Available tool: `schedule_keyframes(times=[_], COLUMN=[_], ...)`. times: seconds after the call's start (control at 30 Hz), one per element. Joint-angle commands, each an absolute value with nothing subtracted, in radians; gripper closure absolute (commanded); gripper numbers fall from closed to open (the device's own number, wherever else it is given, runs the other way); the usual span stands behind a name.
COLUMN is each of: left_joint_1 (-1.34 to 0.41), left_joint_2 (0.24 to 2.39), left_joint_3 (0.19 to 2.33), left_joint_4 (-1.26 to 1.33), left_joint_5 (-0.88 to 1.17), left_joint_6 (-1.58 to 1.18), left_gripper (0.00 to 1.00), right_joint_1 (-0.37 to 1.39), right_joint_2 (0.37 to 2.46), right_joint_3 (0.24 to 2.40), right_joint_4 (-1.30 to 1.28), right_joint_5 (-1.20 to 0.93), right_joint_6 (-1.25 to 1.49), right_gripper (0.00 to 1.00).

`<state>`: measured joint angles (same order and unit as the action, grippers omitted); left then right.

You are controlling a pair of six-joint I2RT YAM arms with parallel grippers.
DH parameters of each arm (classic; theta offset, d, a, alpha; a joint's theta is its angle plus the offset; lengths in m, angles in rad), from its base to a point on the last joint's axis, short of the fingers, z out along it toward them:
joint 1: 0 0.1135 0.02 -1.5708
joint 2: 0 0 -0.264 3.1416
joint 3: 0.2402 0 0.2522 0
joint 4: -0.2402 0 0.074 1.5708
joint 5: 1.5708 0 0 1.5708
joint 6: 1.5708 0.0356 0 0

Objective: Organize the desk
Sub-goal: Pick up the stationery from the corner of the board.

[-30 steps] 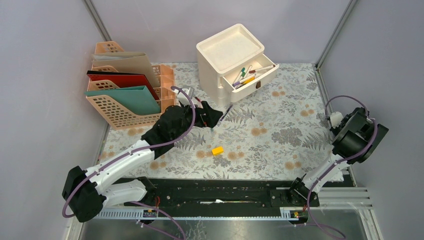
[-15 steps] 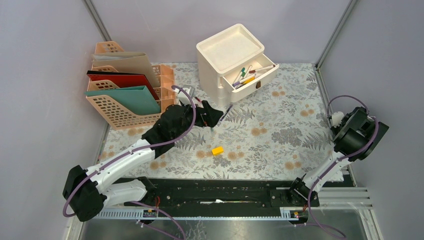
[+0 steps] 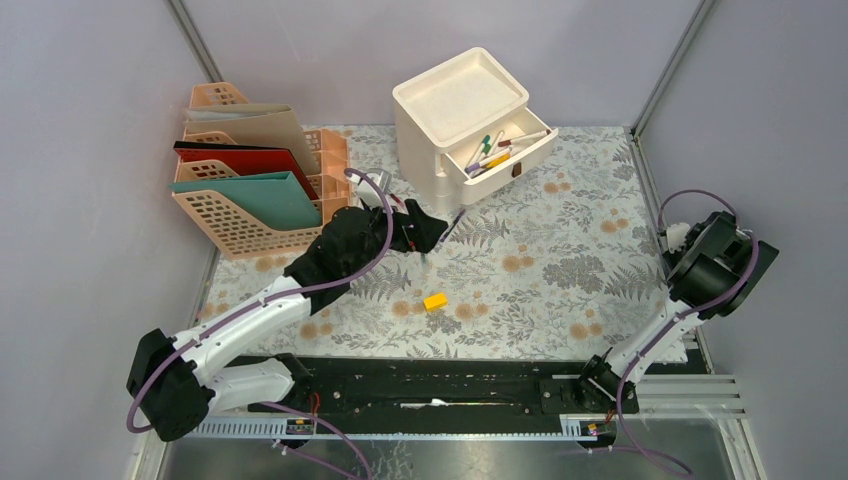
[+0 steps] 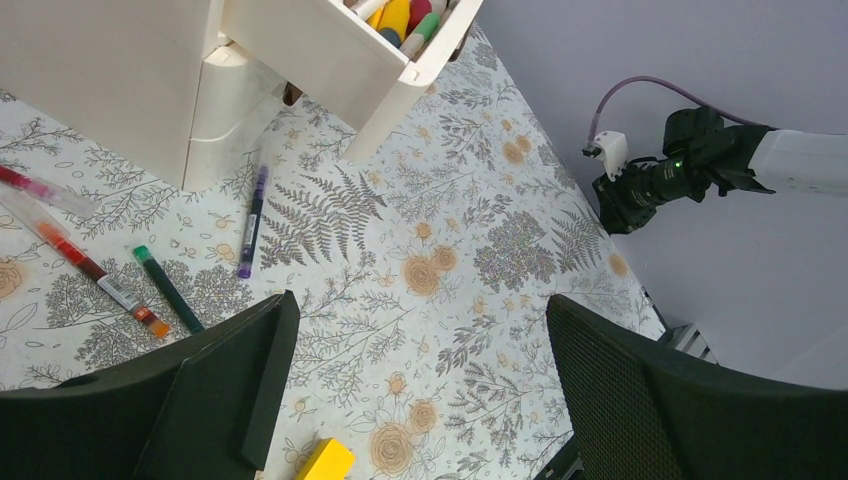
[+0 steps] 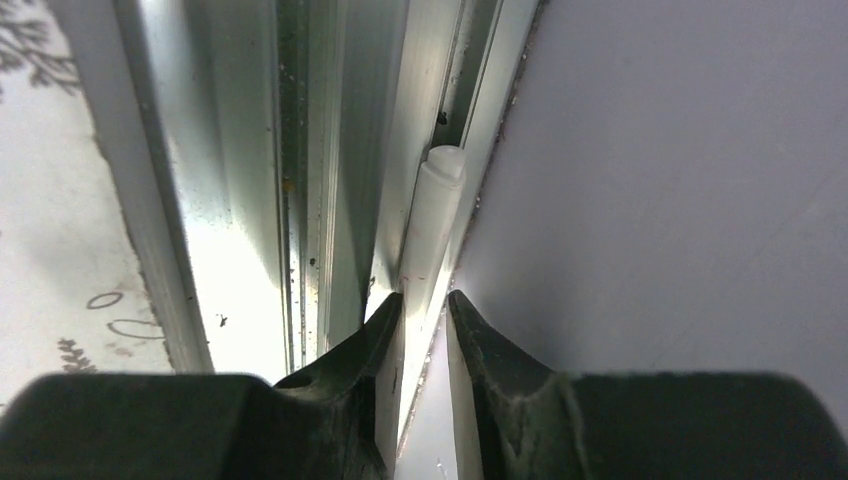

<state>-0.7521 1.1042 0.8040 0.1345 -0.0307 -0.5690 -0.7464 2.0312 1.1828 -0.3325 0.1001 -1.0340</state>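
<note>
pale cloth printed with grey ferns and tan flowers covers the desk [image 3: 570, 270], and it runs back from the black rail [image 3: 420, 385] at my bases. loose on it, at the foot of the white drawer unit [image 4: 120, 80], lie a purple pen [image 4: 252, 218], a green pen [image 4: 167, 290], a red pen [image 4: 95, 272] and a pink pen [image 4: 40, 190]. a yellow block [image 4: 326, 462] sits nearer me, apart from them. the open drawer [image 4: 340, 45] above holds more pens.

my left gripper [image 4: 420, 305] hangs over the cloth, fingers spread wide with nothing between them. the pens lie ahead and to the left of that gap, not under it. the purple pen is the nearest, and its long axis runs almost straight away from me, across the line on which my fingers close. so i judge a shift left and a descent would straddle it with little wrist turn. the green and red pens lie slanted and would want a twist.

my right gripper [image 5: 425, 300] is well apart, off the cloth at the right edge. its fingers are drawn narrow either side of a white stick [image 5: 437, 210] lying between the metal rail [image 5: 240, 200] and the wall [image 5: 680, 200]. whether they pinch it i cannot tell. the left arm is plainly the nearer.
</note>
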Motion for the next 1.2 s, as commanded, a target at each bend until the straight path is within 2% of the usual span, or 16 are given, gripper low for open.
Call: schedule_keyframes(times=[0.0,0.3,0.47,0.57,1.17], left_joint_1=[-0.747,-0.747,-0.747,-0.747,-0.747], left_joint_2=[1.105,1.104,1.108,1.110,1.095], left_joint_3=[0.855,0.856,0.856,0.857,0.850], left_joint_4=[0.171,0.170,0.172,0.176,0.191], left_joint_5=[-0.023,-0.023,-0.019,-0.017,-0.007], left_joint_6=[-0.552,-0.554,-0.555,-0.555,-0.557], left_gripper=[0.01,0.01,0.01,0.01,0.01], right_joint_1=[-0.768,-0.782,-0.782,-0.782,-0.784], right_joint_2=[2.174,2.184,2.109,2.049,1.741], right_joint_3=[1.145,1.095,1.067,1.067,1.096], right_joint_4=[-0.356,-0.291,-0.259,-0.256,-0.347], right_joint_5=[0.069,0.064,0.037,0.014,-0.133], right_joint_6=[-1.031,-1.008,-1.006,-0.990,-0.882], right_gripper=[0.73,0.77,0.94,1.00,1.00])
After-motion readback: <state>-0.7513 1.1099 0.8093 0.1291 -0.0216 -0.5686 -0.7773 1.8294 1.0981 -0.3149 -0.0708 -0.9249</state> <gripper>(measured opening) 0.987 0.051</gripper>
